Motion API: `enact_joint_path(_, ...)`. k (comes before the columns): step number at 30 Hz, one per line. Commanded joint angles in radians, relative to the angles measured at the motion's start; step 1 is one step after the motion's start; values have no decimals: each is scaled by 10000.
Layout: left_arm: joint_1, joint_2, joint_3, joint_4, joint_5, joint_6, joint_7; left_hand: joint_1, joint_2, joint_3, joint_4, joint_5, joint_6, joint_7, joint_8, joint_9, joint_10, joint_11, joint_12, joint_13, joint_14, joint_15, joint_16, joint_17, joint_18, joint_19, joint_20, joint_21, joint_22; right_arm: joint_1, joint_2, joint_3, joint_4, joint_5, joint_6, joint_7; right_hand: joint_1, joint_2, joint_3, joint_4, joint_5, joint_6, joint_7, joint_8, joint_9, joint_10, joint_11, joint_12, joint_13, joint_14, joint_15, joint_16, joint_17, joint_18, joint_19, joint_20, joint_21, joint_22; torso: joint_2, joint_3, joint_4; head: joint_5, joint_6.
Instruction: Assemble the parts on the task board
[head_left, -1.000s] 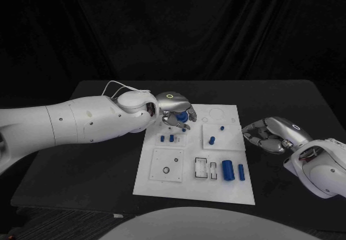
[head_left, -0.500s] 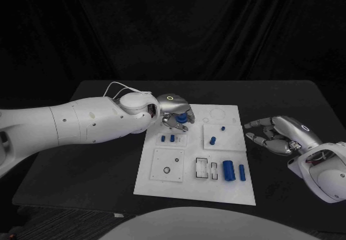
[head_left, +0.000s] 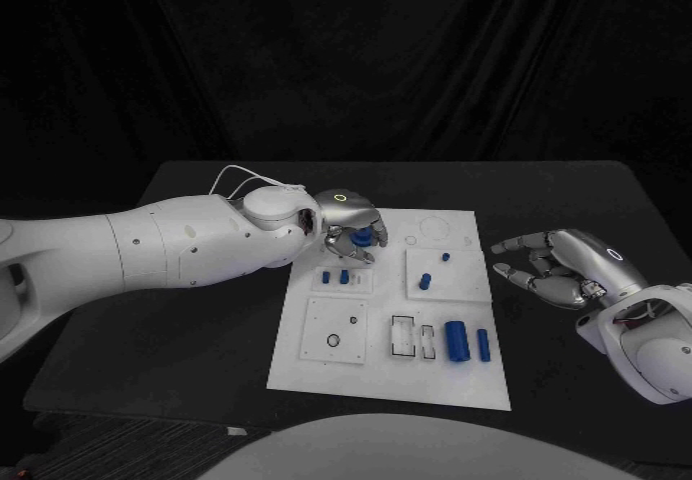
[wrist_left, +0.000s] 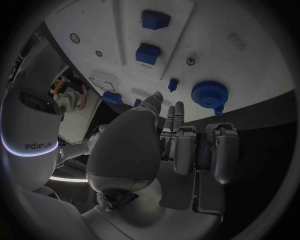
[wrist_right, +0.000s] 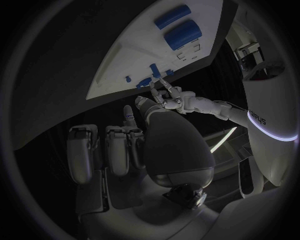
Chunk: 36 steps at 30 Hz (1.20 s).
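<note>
Nearest the robot, the lower end of the task board (head_left: 378, 385) carries two blue cylinders (head_left: 467, 342) lying side by side on the white plate, just beside a pair of open rectangular slots (head_left: 413, 337). These look like loose parts waiting for their seats, so that corner seems unfinished. To their left is a square plate with a small dark hole (head_left: 333, 340), nothing standing in it.

Further up the board, two small blue pegs (head_left: 335, 277) stand close together on the left, and two more blue pieces (head_left: 433, 271) sit on the square panel to the right; whether they are fully seated cannot be told.

Off the board's right edge, above the dark tabletop (head_left: 188, 330), the right hand (head_left: 555, 266) hovers with fingers spread and nothing in it, well apart from any part.

At the far left corner of the board the left hand (head_left: 351, 224) is lowered over a round blue knurled part (wrist_left: 209, 93). The left wrist view shows that part resting on the board beyond the fingertips, which are curled loosely and apart, grasping nothing. Beside it, circular outlines (head_left: 428, 229) on the far right corner remain unfilled.

Judged from this, the assembly is partly done: several small pieces stand in place, while the cylinders and perhaps the round part remain.
</note>
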Motion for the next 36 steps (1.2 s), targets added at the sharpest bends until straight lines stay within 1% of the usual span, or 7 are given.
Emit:
enact_joint_path(1,-41,47,9,-41,-28,162,-14,-144,4,2,-82,-49,-9,-58,42,-16,-32,17,71,116,332,-19,-67,1233,-21,393,-41,-47,2372,8,9,4,-23,-8,-33,12,-3,-31,-38,40,46,70,11,50,-6,1042,-18,26,2629,1032,-6,11,2596,-148,1003,-19,-7,2620,0,0,-4,36,-1)
enact_joint_path(17,-237,156,9,-232,-28,324,-137,-229,97,237,-315,48,159,-13,115,-56,-52,-23,707,941,306,-35,-67,1193,-22,397,-39,-45,2374,7,40,3,-106,-8,75,8,14,46,-5,97,418,245,49,103,-14,1042,16,26,2629,1025,32,-3,2563,-142,992,16,-26,2613,8,4,6,-37,-1)
enact_joint_path(20,-271,202,9,-297,-28,293,-136,-225,128,331,-358,71,276,-177,157,-51,-62,10,781,1043,296,-29,-74,1168,-23,400,-42,-43,2375,7,27,3,-102,-8,102,1,12,67,7,118,523,269,53,104,-21,1042,22,26,2629,1024,37,-4,2560,-142,991,23,-27,2612,9,-3,5,-50,-1)
enact_joint_path(24,-313,245,9,-383,-28,186,-120,-202,175,417,-382,110,328,-238,165,-57,-86,16,779,1056,281,-21,-85,1135,-25,405,-39,-38,2377,7,16,3,-97,-8,117,-6,16,82,18,128,597,290,57,107,-24,1042,25,26,2629,1022,39,-8,2551,-142,991,26,-28,2612,2,-1,-6,-37,-1)
enact_joint_path(28,-354,268,9,-429,-28,-40,-90,-20,336,719,-519,208,705,-279,302,-22,89,-32,816,1044,273,-47,-100,1088,-31,429,-36,-16,2385,6,16,3,-98,-8,128,-11,18,90,25,132,631,303,59,111,-24,1042,25,26,2629,1024,41,-4,2560,-140,987,28,-34,2609,5,2,-6,-46,-1)
enact_joint_path(32,-383,293,9,-476,-28,-118,-71,6,332,860,-566,258,760,-192,286,-41,140,-52,722,925,211,-65,-155,944,-24,408,-40,-41,2376,6,28,3,-107,-8,142,-12,20,100,31,137,653,321,60,117,-23,1042,27,26,2629,1024,42,-4,2559,-140,988,29,-32,2610,2,6,17,-55,-1)
enact_joint_path(36,-408,305,9,-515,-28,-67,-75,-7,304,979,-591,283,796,-112,265,-59,182,-57,595,762,150,-70,-212,806,-13,373,-45,-78,2362,6,43,3,-112,-8,155,-12,20,107,34,141,664,336,61,122,-22,1042,29,26,2629,1023,42,-6,2556,-140,988,30,-32,2610,3,7,-1,-44,-1)
